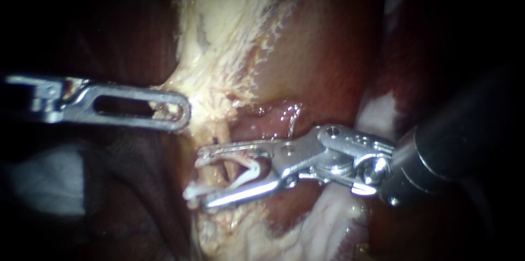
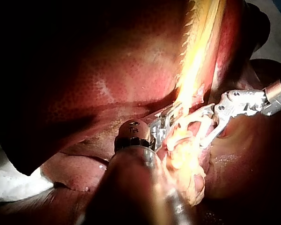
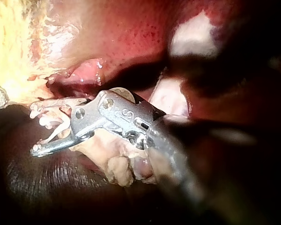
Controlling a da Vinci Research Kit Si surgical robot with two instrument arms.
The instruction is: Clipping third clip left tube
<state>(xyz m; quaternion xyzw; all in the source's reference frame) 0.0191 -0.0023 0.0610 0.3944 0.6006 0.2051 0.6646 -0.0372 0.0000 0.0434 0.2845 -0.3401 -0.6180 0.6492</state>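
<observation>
My right instrument (image 1: 202,179) comes in from the right. Its jaws stand apart and carry an open white clip (image 1: 240,176) between them. They straddle thin pale tubes (image 1: 212,169) that run down from the yellowish tissue (image 1: 229,31); I cannot tell which tube is the left one. The right wrist view shows the same jaws (image 3: 35,130) with the clip (image 3: 58,129) against the tubes. My left instrument (image 1: 178,112) reaches in from the left, its slotted jaws shut on the edge of the pale tissue above the tubes. The left wrist view shows its tip (image 2: 165,123) buried in bright tissue, with my right instrument (image 2: 189,129) just ahead of it.
Dark red liver (image 1: 328,64) lies behind and to the right of the pale tissue. More pale fatty tissue (image 1: 328,222) sits under the right instrument's wrist. A whitish patch (image 1: 44,179) lies low on the left in shadow.
</observation>
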